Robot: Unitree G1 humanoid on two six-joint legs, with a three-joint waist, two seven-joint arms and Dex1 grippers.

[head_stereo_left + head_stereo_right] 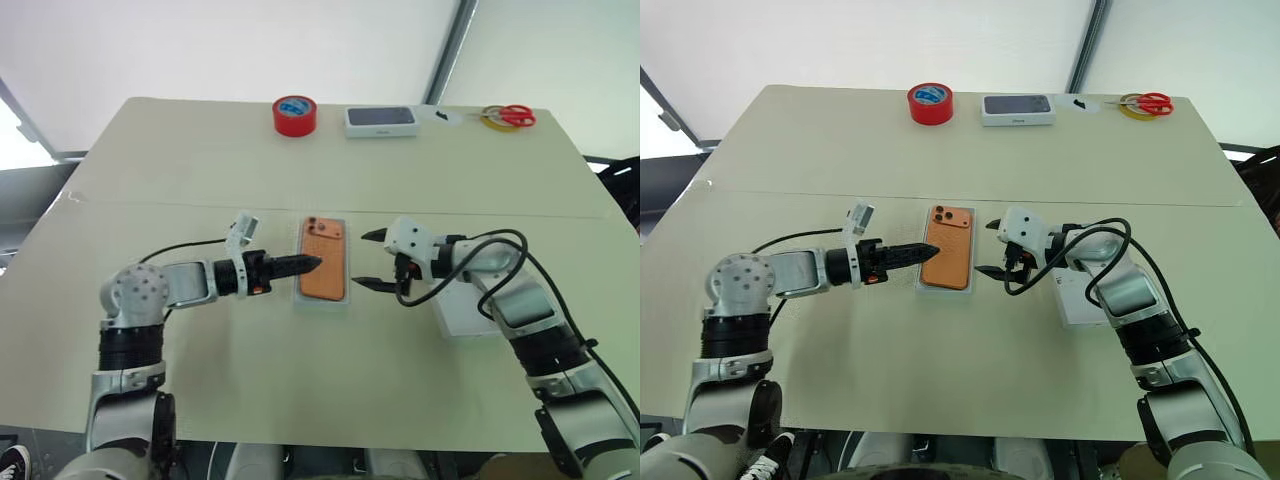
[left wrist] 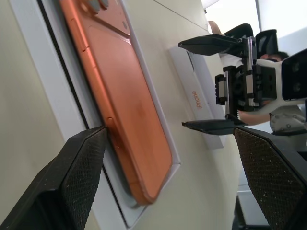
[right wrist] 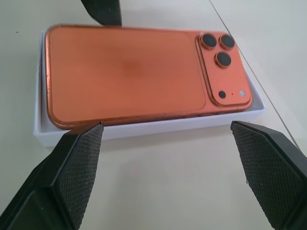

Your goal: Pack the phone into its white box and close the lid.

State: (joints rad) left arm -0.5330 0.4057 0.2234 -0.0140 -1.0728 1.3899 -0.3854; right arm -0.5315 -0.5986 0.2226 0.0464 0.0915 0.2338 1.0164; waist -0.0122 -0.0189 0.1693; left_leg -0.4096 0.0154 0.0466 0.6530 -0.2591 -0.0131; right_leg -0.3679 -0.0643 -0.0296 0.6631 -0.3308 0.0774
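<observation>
The phone (image 1: pixel 323 259) is seen lying flat, back side up, in the white box (image 3: pixel 144 128), in the middle part of the surface (image 1: pixel 200 170), somewhat nearer to the near edge than to the far one. Its long axis runs from the near edge toward the far edge, and the camera square is at the far end, on the corner toward the left edge of the surface. The box walls are seen around the phone on all sides.

The left claw (image 1: pixel 312 265) is held with its fingertips over the left long side of the box, wide open, and nothing is gripped. The right claw (image 1: pixel 370 261) is held near the right long side, also fully open and empty.

The lid (image 1: pixel 462 312) lies on the surface to the right of the box, partly hidden under the right arm. At the far edge a red tape roll (image 1: pixel 294 115), another white box (image 1: pixel 380 121) and scissors (image 1: pixel 512 116) are placed.
</observation>
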